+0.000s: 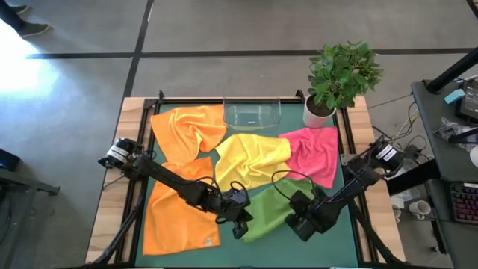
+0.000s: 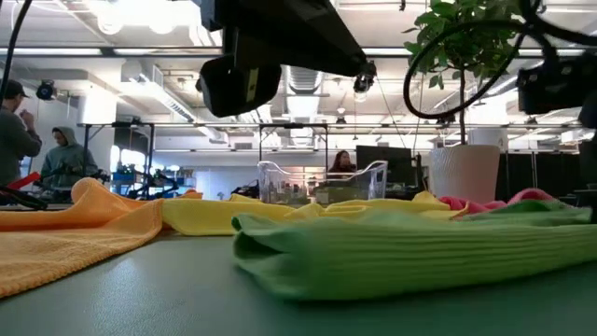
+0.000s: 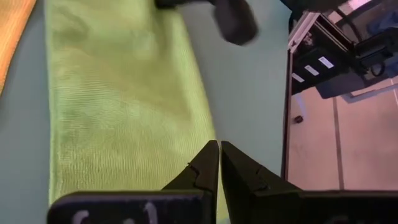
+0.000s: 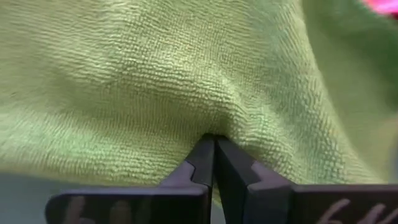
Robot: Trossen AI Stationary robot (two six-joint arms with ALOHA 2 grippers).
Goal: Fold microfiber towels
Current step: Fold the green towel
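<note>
The lime green towel (image 1: pixel 269 211) lies in a folded strip on the green mat near the table's front edge; it also shows in the low view (image 2: pixel 410 247). My right gripper (image 1: pixel 302 222) is at the towel's right end, shut on it (image 4: pixel 213 138). My left gripper (image 1: pixel 240 223) hovers over the towel's left end, its fingers shut and empty (image 3: pixel 219 144), above the towel's edge (image 3: pixel 205 118). Two orange towels (image 1: pixel 187 127) (image 1: pixel 179 213), a yellow one (image 1: pixel 250 157) and a hot pink one (image 1: pixel 314 153) lie spread out and overlapping. My right gripper pinches a small pucker of the lime green towel's upper surface (image 4: pixel 214 121) between its two fingertips, coming from above. The cloth creases toward the tips. One layer or several, I cannot tell. The rest of the towel lies on the mat.
A clear plastic tray (image 1: pixel 252 113) stands at the far edge of the mat. A potted plant (image 1: pixel 340 75) stands at the far right corner. Bare mat shows along the front edge (image 1: pixel 328 246). People stand in the room behind (image 2: pixel 19 131).
</note>
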